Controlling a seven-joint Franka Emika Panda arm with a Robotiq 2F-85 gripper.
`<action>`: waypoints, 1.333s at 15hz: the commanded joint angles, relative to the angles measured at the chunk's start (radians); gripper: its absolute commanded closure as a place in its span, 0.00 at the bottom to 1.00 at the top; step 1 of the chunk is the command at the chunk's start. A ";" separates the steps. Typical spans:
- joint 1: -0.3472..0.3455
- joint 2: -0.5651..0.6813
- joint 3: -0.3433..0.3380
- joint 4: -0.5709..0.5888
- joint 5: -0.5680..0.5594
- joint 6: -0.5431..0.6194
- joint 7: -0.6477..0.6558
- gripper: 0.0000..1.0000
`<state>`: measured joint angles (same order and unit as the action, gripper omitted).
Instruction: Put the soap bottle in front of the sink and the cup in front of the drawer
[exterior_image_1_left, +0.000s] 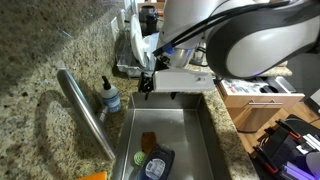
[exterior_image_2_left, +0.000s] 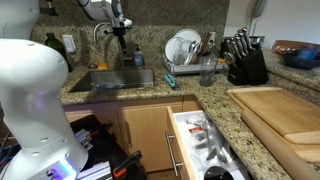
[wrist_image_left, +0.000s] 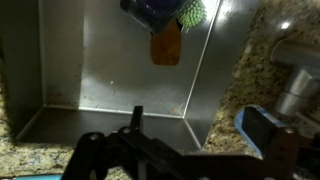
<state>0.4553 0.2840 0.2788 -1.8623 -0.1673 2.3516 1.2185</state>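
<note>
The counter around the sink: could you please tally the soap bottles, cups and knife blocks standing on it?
soap bottle: 1
cup: 1
knife block: 1
Total: 3

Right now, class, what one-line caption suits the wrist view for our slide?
Open hand above the steel sink, a brown wooden spatula on its floor, granite counter alongside.

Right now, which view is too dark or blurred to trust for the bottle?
Exterior view: bottle clear and evenly lit, though the blurred arm fills the top right. Wrist view: dim and soft, the tool a dark silhouette over the sink; a blue blur at right could be it.
</note>
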 joint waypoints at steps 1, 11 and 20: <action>0.059 0.152 -0.101 0.136 -0.191 0.026 0.168 0.00; 0.100 0.265 -0.124 0.287 -0.085 0.039 0.175 0.00; 0.118 0.280 -0.129 0.367 -0.011 0.102 0.175 0.00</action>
<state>0.5585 0.5616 0.1670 -1.5021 -0.1926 2.4570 1.4014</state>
